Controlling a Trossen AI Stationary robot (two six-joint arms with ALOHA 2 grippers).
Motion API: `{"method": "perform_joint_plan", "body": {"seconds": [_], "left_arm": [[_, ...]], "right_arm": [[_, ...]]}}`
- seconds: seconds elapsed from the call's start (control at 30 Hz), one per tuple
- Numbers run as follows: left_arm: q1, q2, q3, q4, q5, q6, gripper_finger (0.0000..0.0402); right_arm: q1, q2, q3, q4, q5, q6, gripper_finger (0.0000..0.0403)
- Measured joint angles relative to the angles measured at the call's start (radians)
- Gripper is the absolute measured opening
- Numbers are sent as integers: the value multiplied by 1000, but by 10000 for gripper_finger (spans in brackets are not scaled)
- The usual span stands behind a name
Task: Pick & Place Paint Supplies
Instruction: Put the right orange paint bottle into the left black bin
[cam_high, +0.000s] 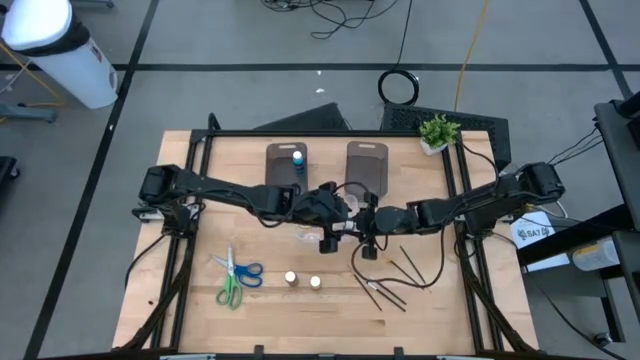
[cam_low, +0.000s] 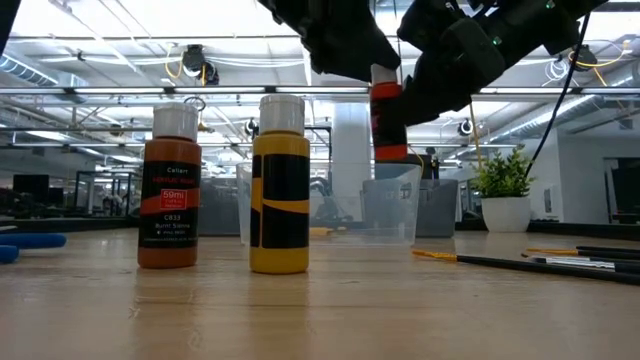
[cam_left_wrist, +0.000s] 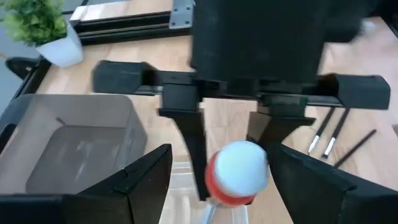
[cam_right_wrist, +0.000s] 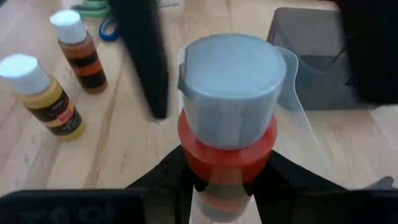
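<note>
Two scissors lie at the counter's left, two paint bottles stand mid-front, several brushes lie right. Above centre, the left tool hangs open; the right tool clamps a red bottle.

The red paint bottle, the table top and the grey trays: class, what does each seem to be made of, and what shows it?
Red paint bottle: probably plastic, with a smooth pale ribbed cap; the right claw is shut on it.
Table top: wood, light and matt, with visible grain.
Grey trays: likely translucent smoky plastic, since the bottom shows through the walls.
</note>
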Motion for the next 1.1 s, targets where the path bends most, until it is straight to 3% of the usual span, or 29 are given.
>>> {"method": "perform_joint_plan", "body": {"seconds": [0.4, 0.6, 0.93, 1.1], "left_arm": [[2, -2, 0, -5, 1, -50, 273], [2, -2, 0, -14, 79, -48, 265], [2, -2, 0, -11, 74, -47, 153], [2, -2, 0, -19, 74, -36, 119]], "right_arm": [[0, 0, 0, 1, 1, -8, 117], [0, 0, 0, 2, 0, -8, 117], [0, 0, 0, 2, 0, -8, 116], [0, 0, 0, 0, 2, -8, 117]]}}
